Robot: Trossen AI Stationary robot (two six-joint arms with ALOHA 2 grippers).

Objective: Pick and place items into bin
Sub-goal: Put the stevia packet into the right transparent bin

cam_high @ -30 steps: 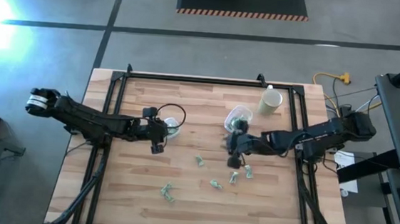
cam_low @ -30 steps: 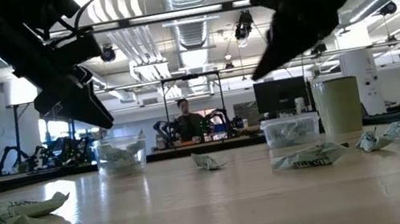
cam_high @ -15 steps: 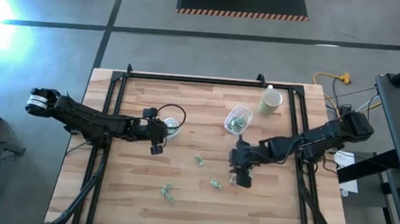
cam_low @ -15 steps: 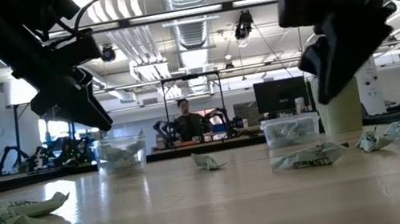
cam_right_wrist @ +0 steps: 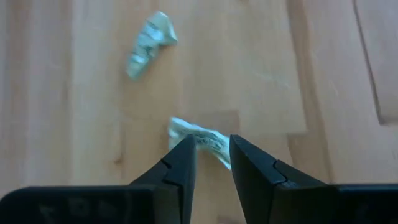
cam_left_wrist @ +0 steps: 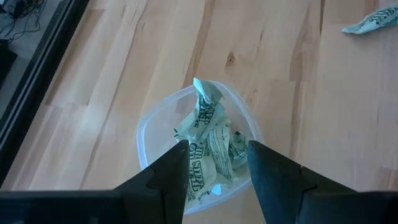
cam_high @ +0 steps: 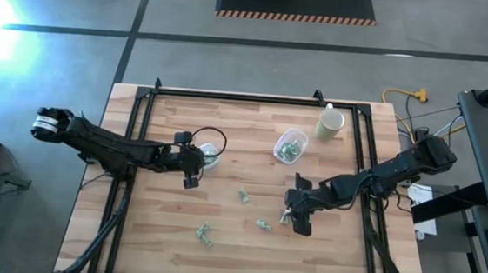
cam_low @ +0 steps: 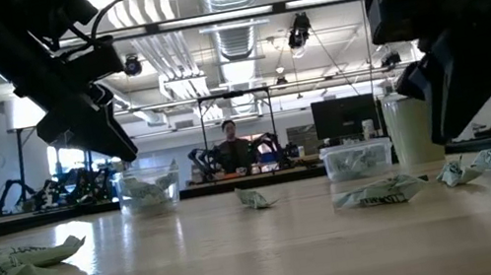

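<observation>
Small crumpled pale green and white pieces lie on the wooden table: one (cam_high: 244, 196) near the middle, one (cam_high: 263, 225) closer to the near edge, one (cam_high: 204, 234) near left. My right gripper (cam_right_wrist: 208, 155) is open and hovers just above another piece (cam_right_wrist: 198, 134), which shows between its fingertips; in the low view the right gripper (cam_low: 451, 113) is off the table. My left gripper (cam_left_wrist: 217, 155) is open and hangs over the left clear tub (cam_left_wrist: 152, 124), which holds several crumpled pieces (cam_left_wrist: 208, 134). The right tub (cam_high: 291, 146) also holds pieces.
A tall cream cup (cam_high: 330, 121) stands at the far right, beyond the right tub. A black frame rail (cam_high: 256, 99) runs along the table's far edge and down both sides. Bare wood lies between the two arms and along the near edge. A person (cam_low: 228, 145) sits far behind the table.
My right gripper has moved from beside the right tub toward the table's near edge and down, ending over a loose piece. The left arm and the pieces have stayed where they were.
</observation>
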